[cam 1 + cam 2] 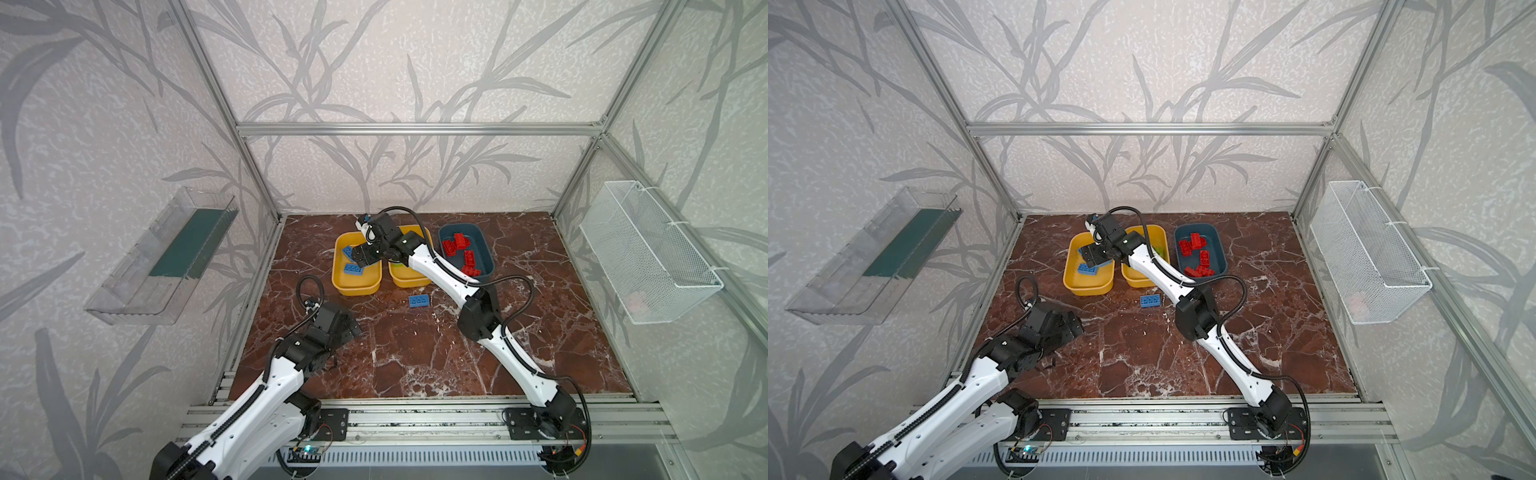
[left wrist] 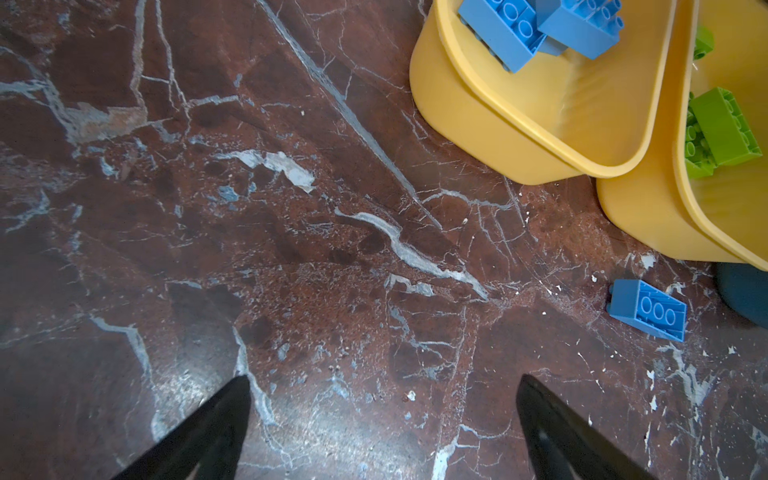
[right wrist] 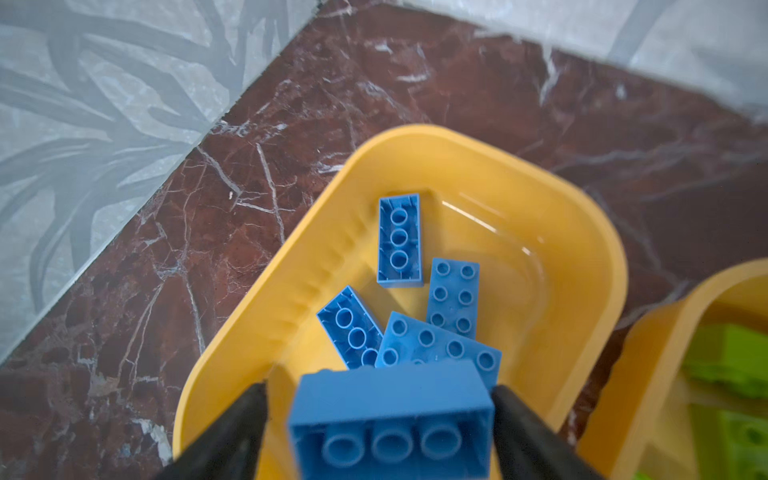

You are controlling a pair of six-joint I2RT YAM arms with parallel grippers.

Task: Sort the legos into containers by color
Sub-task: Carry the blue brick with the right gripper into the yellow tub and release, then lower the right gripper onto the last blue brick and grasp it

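A blue rectangular plastic brick (image 3: 390, 419) sits between the spread jaws of the right gripper (image 3: 379, 388), above the yellow rounded plastic tub (image 3: 436, 137); four blue bricks (image 3: 400, 241) lie inside it.

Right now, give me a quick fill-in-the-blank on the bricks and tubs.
The dark tub holds only ___ bricks.
The one brick loose on the table is ___.
The green bricks sit in a ___ tub.
Missing words: red; blue; yellow.
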